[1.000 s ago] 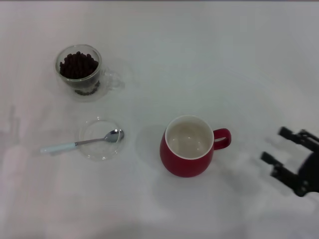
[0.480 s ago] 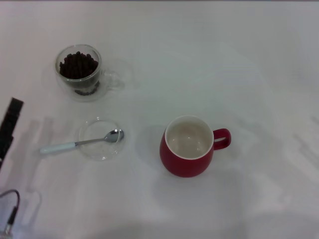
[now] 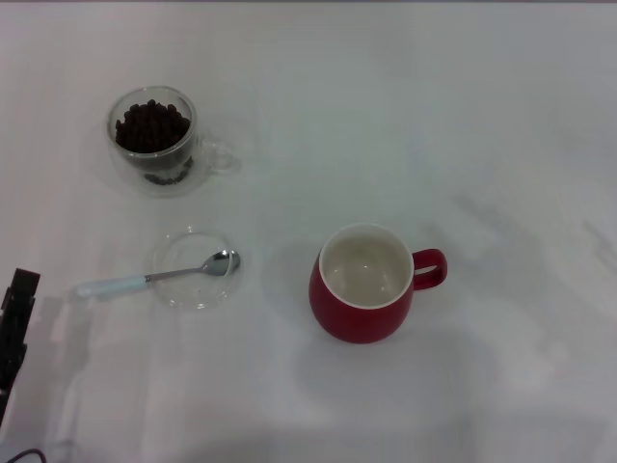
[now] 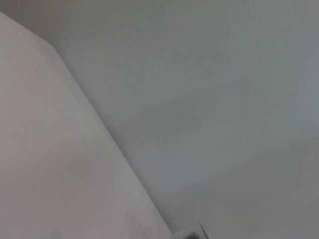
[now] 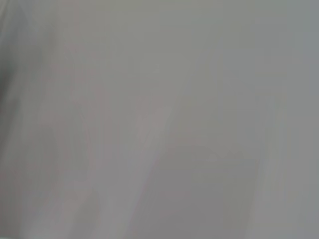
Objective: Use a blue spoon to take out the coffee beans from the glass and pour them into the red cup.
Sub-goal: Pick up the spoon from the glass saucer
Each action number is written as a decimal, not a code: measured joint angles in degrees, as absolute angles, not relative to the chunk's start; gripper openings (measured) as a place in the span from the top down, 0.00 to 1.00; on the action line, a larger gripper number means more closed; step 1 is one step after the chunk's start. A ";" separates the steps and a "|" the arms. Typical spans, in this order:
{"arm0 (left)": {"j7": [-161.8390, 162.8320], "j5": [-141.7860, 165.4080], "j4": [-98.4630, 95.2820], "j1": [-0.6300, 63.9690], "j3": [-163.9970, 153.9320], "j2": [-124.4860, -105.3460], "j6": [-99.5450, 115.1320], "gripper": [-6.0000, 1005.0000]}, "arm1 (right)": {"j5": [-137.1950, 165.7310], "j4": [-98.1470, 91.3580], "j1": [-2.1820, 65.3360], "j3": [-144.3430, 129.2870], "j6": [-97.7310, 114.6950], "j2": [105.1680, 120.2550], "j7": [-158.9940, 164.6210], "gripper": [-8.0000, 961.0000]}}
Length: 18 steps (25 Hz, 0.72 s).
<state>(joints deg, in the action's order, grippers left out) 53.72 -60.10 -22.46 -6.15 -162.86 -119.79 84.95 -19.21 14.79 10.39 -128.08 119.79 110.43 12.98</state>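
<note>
On the clear dish [image 3: 192,269], left of the red cup [image 3: 362,284], we find the blue spoon [image 3: 154,277]; the glass [image 3: 154,138] of coffee beans [image 3: 150,126] stands beyond. Only the head view shows the left gripper [image 3: 13,333], at the table's [image 3: 463,125] left edge; grip state indeterminate. Wrist views show blank surface.

Plain white table [image 3: 405,116], staged like a lab bench.
</note>
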 joint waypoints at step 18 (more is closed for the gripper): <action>62.73 -57.22 -22.78 -1.35 -162.95 -119.98 74.92 0.49 | -23.23 14.86 10.03 -128.05 123.05 111.01 10.90 0.32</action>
<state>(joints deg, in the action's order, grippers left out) 62.73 -57.22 -22.78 -1.35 -162.95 -119.98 74.92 -23.23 14.86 10.03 -128.05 123.05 111.01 10.90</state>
